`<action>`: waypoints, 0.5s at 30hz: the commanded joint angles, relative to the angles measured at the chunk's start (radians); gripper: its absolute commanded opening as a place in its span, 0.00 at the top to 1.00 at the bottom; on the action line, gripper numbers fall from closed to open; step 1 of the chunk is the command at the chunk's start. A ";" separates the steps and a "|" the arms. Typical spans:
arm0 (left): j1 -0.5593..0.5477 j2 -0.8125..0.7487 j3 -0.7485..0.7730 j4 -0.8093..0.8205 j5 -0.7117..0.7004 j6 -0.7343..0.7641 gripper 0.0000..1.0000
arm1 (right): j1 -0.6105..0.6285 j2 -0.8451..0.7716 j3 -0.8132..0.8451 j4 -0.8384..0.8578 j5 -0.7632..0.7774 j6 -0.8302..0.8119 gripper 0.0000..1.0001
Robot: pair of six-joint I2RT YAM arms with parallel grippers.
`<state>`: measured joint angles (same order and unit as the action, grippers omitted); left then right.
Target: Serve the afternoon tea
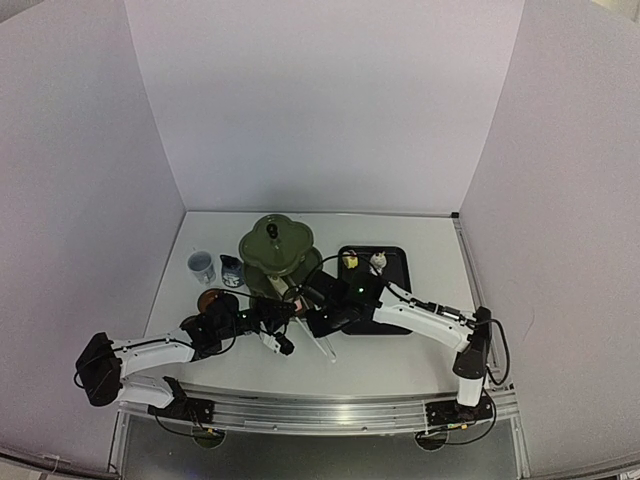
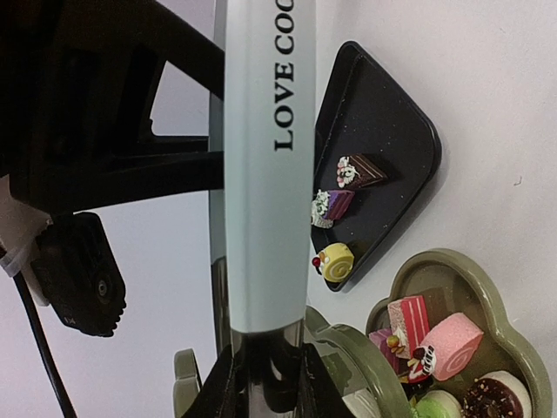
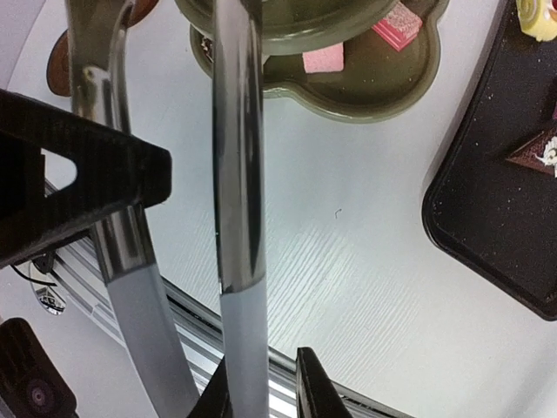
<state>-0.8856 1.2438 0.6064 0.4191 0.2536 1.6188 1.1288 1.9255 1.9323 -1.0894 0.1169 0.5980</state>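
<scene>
Currently in hand: by my reading, readying the metal tongs between the two arms, so that pastries can go from tray to stand.
Left fingers: clenched on the bare metal of the tongs, just past the pale handle.
Right fingers: set around one arm of the tongs; whether they pinch it I cannot tell.
Tea things: dark green three-tier stand mid-bench, cakes on its lowest tier; pale blue cup, dark blue jug and a brown saucer to its left.
Next move: likely needs one firm hold that can squeeze the tongs.
Around: black tray, right of the stand, carries three pastries.
In the way: both arms crowd the bench before the stand.
</scene>
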 commanded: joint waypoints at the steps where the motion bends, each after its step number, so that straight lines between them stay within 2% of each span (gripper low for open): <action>1: -0.006 -0.029 0.013 0.047 -0.014 -0.008 1.00 | 0.002 -0.033 -0.009 0.011 0.008 0.026 0.90; 3: -0.006 -0.031 0.011 0.047 -0.012 -0.005 1.00 | 0.002 -0.032 -0.011 0.008 0.032 0.041 1.00; 9: -0.007 -0.075 -0.018 0.026 0.009 0.024 1.00 | -0.004 -0.078 -0.050 0.006 0.208 0.154 1.00; 15: -0.007 -0.133 -0.060 -0.017 0.052 0.065 1.00 | -0.020 -0.142 -0.121 0.000 0.290 0.268 1.00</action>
<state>-0.8894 1.1879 0.5732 0.4078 0.2370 1.6552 1.1491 1.8870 1.8506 -1.0487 0.2402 0.7303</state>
